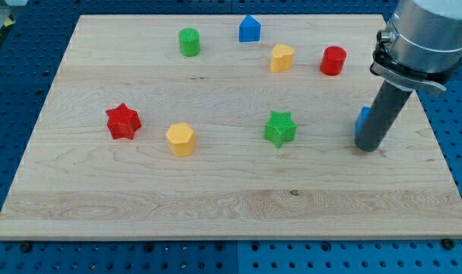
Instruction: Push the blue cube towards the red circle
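Below, pale wooden board [231, 190], blue perforated table [33, 46], 8 blocks

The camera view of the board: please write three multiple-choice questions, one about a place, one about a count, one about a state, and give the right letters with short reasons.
1. Where is my tip?
A. beside the red star
B. at the view's right, right beside the blue cube
C. at the view's top left

2. How many red blocks lie on the board?
A. one
B. two
C. three

3. How much of the blue cube shows?
A. all of it
B. none
C. only a strip

Key: 1 B, the rod stands against that block. 2 B, the red star and the red circle. 3 C, the rod hides most of it.
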